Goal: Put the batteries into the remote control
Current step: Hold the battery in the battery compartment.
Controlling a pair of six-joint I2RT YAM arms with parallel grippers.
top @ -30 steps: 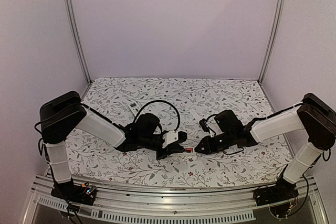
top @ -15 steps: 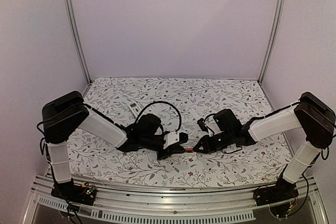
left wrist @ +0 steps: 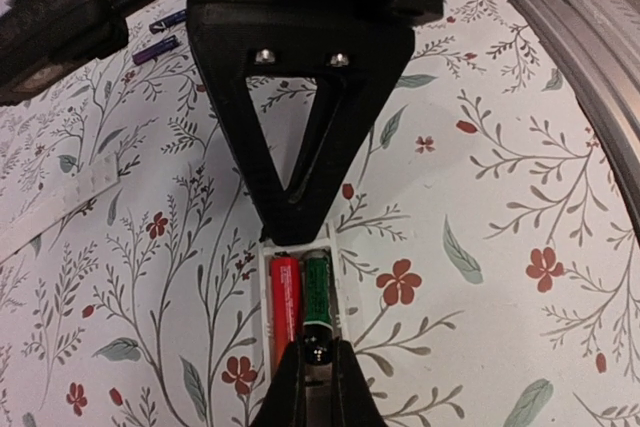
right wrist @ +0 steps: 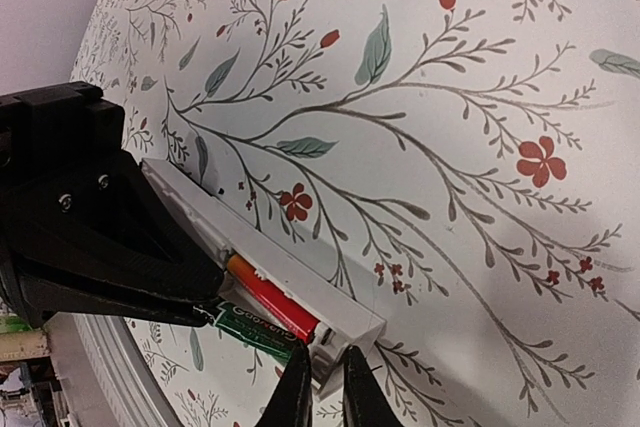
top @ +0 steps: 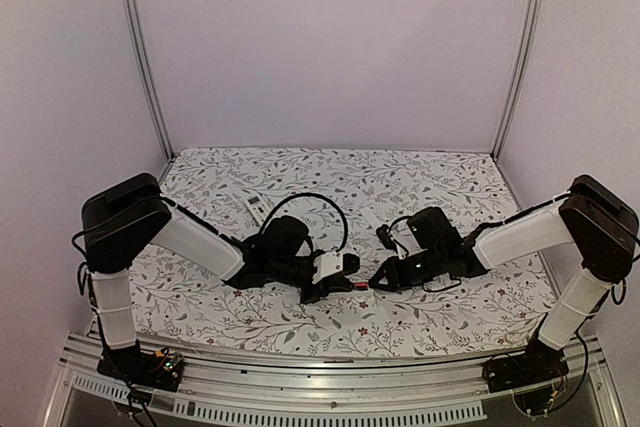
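Top external view showed little gross motion over the last second: the right arm had edged slightly inward toward the left, and both wrists stayed low over the floral tablecloth [top: 440,187] near the middle of the table. What had changed was at the right gripper [right wrist: 320,392], whose jaws had drawn in from a wider stance until they were pinched on the near end of the green battery [left wrist: 318,292]. The left gripper [left wrist: 298,227] remained clamped shut on the remote control [right wrist: 290,267], holding it with the open battery bay facing up. In that bay the red battery [left wrist: 285,297] lay flat in one slot, and the green battery sat just beside it in the other, touching it along its length. From the right wrist view the green one looked a little proud of the bay at its near end, so it was probably not yet fully seated. Two loose batteries [left wrist: 155,49] lay close together on the cloth. By this reading the loading was nearly complete, with the last cell needing only to be pushed home.
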